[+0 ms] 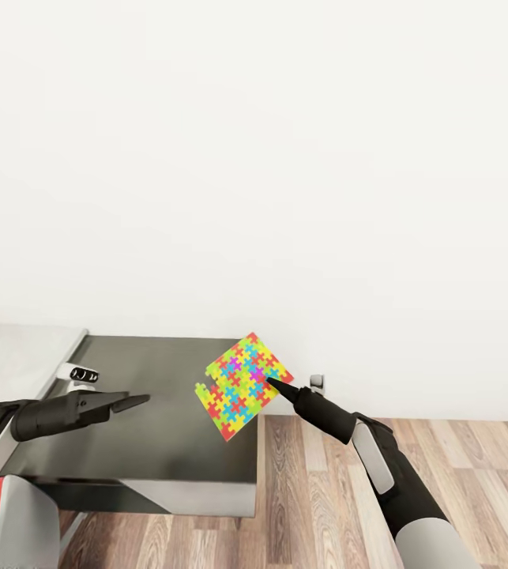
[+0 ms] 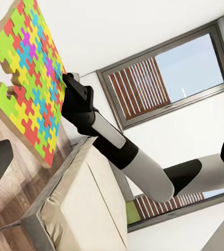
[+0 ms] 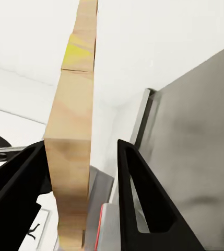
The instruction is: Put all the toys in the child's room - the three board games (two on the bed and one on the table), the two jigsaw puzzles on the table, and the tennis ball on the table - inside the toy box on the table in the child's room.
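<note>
Held thing: a jigsaw puzzle (image 1: 241,385), one thin multicoloured slab, lifted clear of the counter (image 1: 167,442) and tilted up on edge, its printed face toward the head camera.

Right end effector (image 1: 273,383): closed on the puzzle. In the right wrist view the slab's pale wooden edge (image 3: 72,151) runs lengthwise between the two dark fingers (image 3: 143,193), one finger on each side of it.

Grip point: at the slab's right-hand edge in the head view, so most of the puzzle hangs out toward the robot's left, over the counter's far right corner.

Left end effector (image 1: 131,403): carrying nothing, stretched out over the dark counter with its tip aimed at the puzzle, well apart from it. Whether its fingers are spread or together cannot be told from these views.

Nearer arm: the right; it already has the slab.

Long axis: the slab is roughly square, standing diamond-wise, one corner up and one down.

Toy box: which way it lies from the held puzzle cannot be told here.

Judgement: the carry to the box comes next, and the slab should be laid flatter before release.

Other: a bed corner (image 2: 75,209) and a window (image 2: 169,73) show in the left wrist view.
</note>
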Robot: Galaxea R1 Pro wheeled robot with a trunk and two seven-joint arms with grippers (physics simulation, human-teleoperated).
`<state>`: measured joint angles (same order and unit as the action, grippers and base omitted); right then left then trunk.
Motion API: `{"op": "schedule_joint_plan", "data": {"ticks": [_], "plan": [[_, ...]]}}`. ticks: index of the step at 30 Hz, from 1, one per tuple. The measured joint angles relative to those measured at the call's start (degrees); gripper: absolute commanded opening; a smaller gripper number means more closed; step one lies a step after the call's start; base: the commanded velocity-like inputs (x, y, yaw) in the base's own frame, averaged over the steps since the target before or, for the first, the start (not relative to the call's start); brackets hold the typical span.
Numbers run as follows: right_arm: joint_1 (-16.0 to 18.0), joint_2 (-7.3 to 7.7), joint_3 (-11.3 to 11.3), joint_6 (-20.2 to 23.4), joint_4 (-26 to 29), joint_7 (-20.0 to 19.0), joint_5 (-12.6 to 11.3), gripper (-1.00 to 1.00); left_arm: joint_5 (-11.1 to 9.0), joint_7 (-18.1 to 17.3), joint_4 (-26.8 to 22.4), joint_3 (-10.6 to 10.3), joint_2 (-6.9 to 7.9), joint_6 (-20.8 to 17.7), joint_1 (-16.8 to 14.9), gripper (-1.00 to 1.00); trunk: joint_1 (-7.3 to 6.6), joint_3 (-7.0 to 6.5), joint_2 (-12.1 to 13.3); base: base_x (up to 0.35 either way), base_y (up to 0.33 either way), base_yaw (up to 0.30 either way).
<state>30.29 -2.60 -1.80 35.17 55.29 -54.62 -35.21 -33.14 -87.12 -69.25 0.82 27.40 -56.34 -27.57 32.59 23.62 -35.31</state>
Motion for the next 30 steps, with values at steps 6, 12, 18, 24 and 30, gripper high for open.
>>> {"op": "schedule_joint_plan", "data": {"ticks": [6, 12, 18, 24, 30], "plan": [[0.0, 0.01, 0.0, 0.0, 0.0, 0.0, 0.0, -1.0, 0.0, 0.0, 0.0, 0.0, 0.0, 0.0, 0.0, 1.0, -1.33, -1.65, 2.4, -0.022, 0.0, 0.043], [0.0, 0.09, 0.0, -0.8, 0.0, 0.0, 0.0, -1.0, 0.1, 0.0, 0.0, 0.0, 0.0, 0.0, 0.0, 1.0, -2.65, -3.31, 4.8, -0.002, 0.0, 0.073], [0.0, 0.1, 0.0, -2.0, -0.1, -0.4, 0.1, -1.0, 0.0, 0.0, 0.0, 0.0, 0.0, 0.0, 0.0, 1.0, -3.97, -4.96, 7.2, -0.021, 0.0, 0.099], [0.0, 0.1, 0.0, -2.2, -0.1, -0.5, 0.1, -1.0, 0.0, 0.0, 0.0, 0.0, 0.0, 0.0, 0.0, 1.0, -5.27, -6.62, 9.7, -0.155, 0.0, 0.11], [0.0, 0.1, 0.0, -2.8, -0.1, -0.6, 0.2, -1.0, 0.0, 0.0, 0.0, -0.1, 0.0, 0.0, 0.0, 1.0, -6.62, -8.27, 12.1, -0.052, 0.0, 0.115]]}}
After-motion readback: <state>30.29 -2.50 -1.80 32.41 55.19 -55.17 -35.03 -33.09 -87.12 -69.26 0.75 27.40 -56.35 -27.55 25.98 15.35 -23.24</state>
